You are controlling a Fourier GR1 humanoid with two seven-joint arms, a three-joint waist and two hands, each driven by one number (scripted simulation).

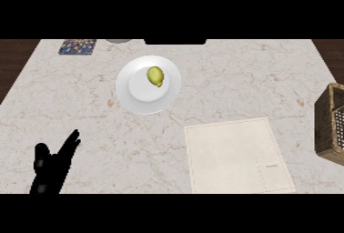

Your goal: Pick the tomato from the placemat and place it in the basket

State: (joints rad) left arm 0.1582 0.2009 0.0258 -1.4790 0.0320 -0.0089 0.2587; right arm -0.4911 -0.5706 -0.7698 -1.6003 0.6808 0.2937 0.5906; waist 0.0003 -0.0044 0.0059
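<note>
Here, in the head view, a pale marble counter [87, 118] fills most of the frame, with dark wood showing past its far corners. A beige placemat [236, 157] lies on the near right part of the counter, slightly skewed, and its surface is bare: no tomato can be seen on it or anywhere else in the view. A woven basket [329, 125] stands at the right edge of the frame, well apart from the placemat's far right corner, and is cut off by the frame; what its inside holds cannot be told. Farther back and to the left of the placemat sits a white plate [138, 98], and on it lies a yellow-green fruit [156, 76], oval and pointed at its near end, resting a little beyond the plate's middle. At the far left corner of the counter lies a small patterned square [77, 47] with many colours. Just beside it, a grey round object [119, 40] shows only as a sliver at the counter's far edge.

The left hand [50, 166] shows at the lower left, black, with its fingers straight and pressed close together, pointing up and away, the thumb standing apart to the left. It touches nothing visible and holds nothing. The right hand does not show.
</note>
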